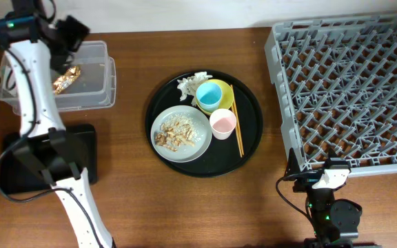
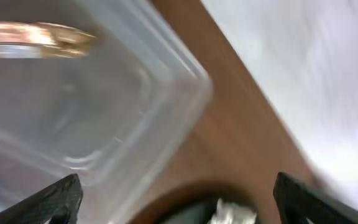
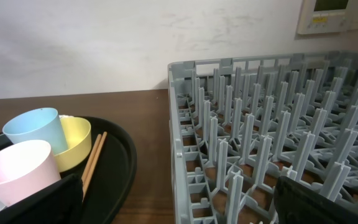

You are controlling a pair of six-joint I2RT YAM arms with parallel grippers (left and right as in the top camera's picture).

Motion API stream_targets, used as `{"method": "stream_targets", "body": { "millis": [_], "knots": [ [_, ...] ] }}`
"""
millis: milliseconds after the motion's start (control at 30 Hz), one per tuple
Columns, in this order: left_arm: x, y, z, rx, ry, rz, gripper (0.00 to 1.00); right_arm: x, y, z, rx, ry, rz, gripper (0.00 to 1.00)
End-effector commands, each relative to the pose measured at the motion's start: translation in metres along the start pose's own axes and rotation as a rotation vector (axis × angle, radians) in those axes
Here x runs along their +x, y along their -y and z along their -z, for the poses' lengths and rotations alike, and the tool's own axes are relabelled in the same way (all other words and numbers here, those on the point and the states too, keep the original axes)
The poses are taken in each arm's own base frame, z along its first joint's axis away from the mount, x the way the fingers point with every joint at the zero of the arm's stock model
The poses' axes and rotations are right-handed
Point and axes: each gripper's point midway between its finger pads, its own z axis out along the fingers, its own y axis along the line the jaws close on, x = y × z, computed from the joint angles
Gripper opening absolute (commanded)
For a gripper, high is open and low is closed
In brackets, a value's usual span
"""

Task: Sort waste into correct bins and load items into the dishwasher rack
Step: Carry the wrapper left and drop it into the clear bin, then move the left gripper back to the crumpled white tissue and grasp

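My left gripper (image 1: 73, 38) hangs open and empty over the back of the clear tub (image 1: 94, 77). The gold-brown wrapper (image 1: 66, 80) lies loose inside the tub, and shows at the top left in the left wrist view (image 2: 39, 36). On the round black tray (image 1: 252, 134) sit the grey plate (image 1: 197, 141) with food scraps (image 1: 174, 133), a white napkin (image 1: 189, 85), a blue cup (image 1: 211, 95) in the yellow bowl (image 1: 223, 88), a pink cup (image 1: 222, 124) and chopsticks (image 1: 236, 124). My right gripper (image 1: 313, 172) is open at the front left corner of the dishwasher rack (image 1: 350, 83).
A shallow black rectangular tray (image 1: 85, 148) lies front left, partly under the left arm. In the right wrist view the rack's pegs (image 3: 272, 137) fill the right half, with the cups (image 3: 18, 169) and bowl (image 3: 78, 142) at the left. Bare wood separates the tray from the rack.
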Motion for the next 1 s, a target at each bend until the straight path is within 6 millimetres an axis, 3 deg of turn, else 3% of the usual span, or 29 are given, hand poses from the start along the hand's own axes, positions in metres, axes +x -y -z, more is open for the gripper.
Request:
{"method": "stream_targets", "body": {
  "millis": [0,33,100,167,333,500,767,967],
  "knots": [
    [0.074,0.062,-0.018,0.126,-0.145,-0.47,0.91,0.004,0.0,-0.001,0.003,-0.008,0.007,0.98],
    [0.084,0.066,-0.021,0.104,-0.145,-0.507,0.89,0.004,0.0,-0.001,0.003,-0.008,0.007,0.98],
    [0.095,0.07,-0.028,0.03,-0.12,-0.552,0.68,0.004,0.0,-0.001,0.003,-0.008,0.007,0.98],
    [0.115,0.076,-0.044,-0.074,-0.085,-0.626,0.61,0.004,0.0,-0.001,0.003,-0.008,0.007,0.98],
    [0.167,0.087,-0.081,-0.105,-0.16,-0.687,0.61,0.004,0.0,-0.001,0.003,-0.008,0.007,0.98],
    [0.222,0.086,-0.136,-0.134,-0.249,-0.695,0.59,0.004,0.0,-0.001,0.003,-0.008,0.007,0.98],
    [0.26,0.09,-0.164,-0.14,-0.277,-0.689,0.56,0.004,0.0,-0.001,0.003,-0.008,0.007,0.98],
    [0.26,0.08,-0.179,-0.185,-0.261,-0.625,0.55,0.004,0.0,-0.001,0.003,-0.008,0.007,0.98]
  ]
}}
